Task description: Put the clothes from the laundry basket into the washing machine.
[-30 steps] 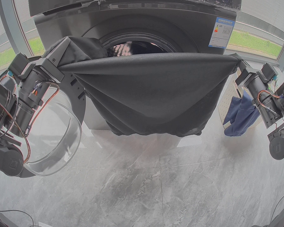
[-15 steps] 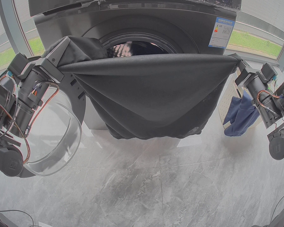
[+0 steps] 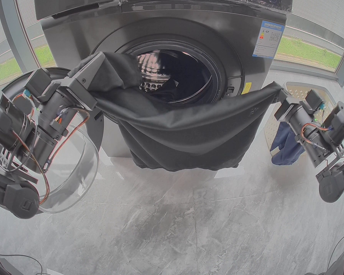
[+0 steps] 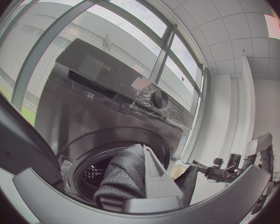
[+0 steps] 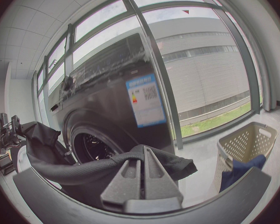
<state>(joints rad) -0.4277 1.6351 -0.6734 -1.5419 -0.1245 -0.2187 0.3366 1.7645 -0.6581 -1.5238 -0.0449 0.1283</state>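
As the left pincer [image 3: 90, 63] and right pincer [image 3: 279, 95] clamp its corners, the black garment [image 3: 187, 134] sags between.

- The garment [image 3: 187, 130] is black with a small patch of marks near its right corner; a fine mesh weave shows at its pinched corners.
- The washing machine [image 3: 84, 39] is dark metallic grey with a glossy black control strip.
- Its drum [image 3: 156, 73] is silvery steel, dotted with small holes.
- The label [image 3: 268, 39] is white under a blue header, with a few coloured bars; the small sticker [image 3: 247, 88] is yellow.
- The door [image 3: 65, 172] is clear glass in a dark grey ring.
- At the floor's right edge, the laundry basket [image 5: 245, 142] is cream, pierced with rows of holes; the clothes [image 5: 239, 171] in it are solid blue.
- The floor [image 3: 179, 218] is pale grey marble with whitish veins.
- The left gripper [image 3: 97, 60] and right gripper [image 3: 281, 96] are matte dark grey, trailing orange wires.
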